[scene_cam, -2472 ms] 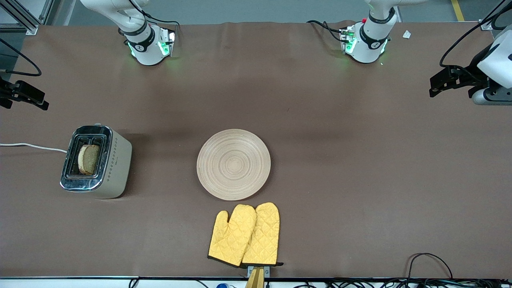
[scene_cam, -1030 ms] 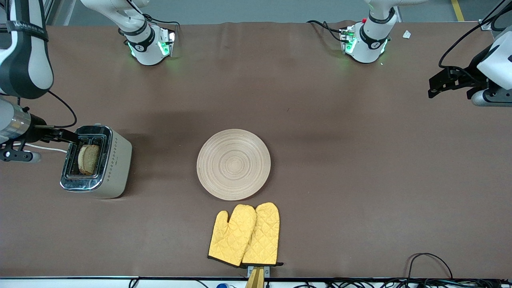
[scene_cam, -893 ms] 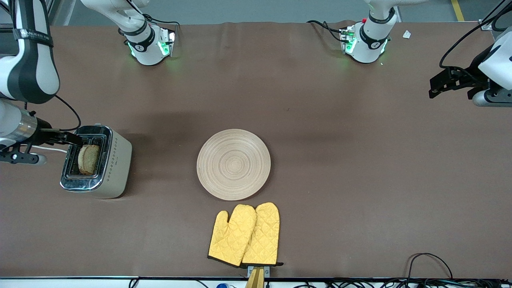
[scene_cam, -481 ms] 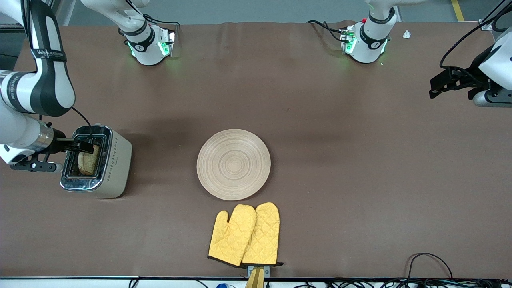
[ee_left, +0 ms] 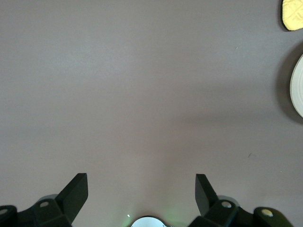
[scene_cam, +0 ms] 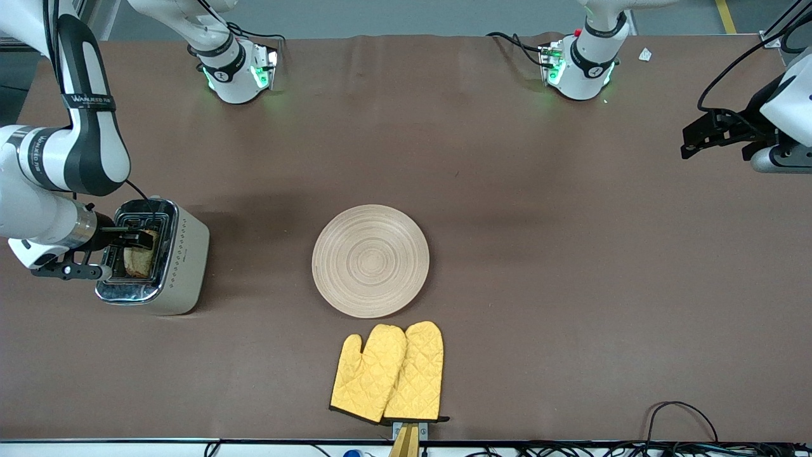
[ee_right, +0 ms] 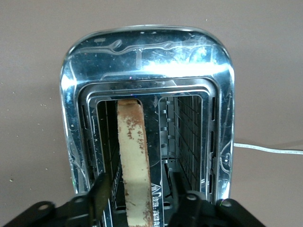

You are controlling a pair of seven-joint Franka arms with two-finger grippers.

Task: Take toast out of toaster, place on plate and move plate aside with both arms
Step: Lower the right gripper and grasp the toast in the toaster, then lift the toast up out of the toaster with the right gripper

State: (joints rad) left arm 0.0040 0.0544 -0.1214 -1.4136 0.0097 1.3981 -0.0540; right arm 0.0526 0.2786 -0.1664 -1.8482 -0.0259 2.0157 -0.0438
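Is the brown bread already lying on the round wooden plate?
No, the round light wooden plate is bare, and the brown slice of toast stands in a slot of the shiny metal toaster, between the closing right gripper's fingers.

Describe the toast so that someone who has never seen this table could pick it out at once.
Find the shiny chrome-topped toaster toward the right arm's end of the table, beside the round wooden plate. The toast stands on edge in one of its two slots, with the right gripper closing around it. It is the only brown bread slice; the neighbouring slot holds nothing.
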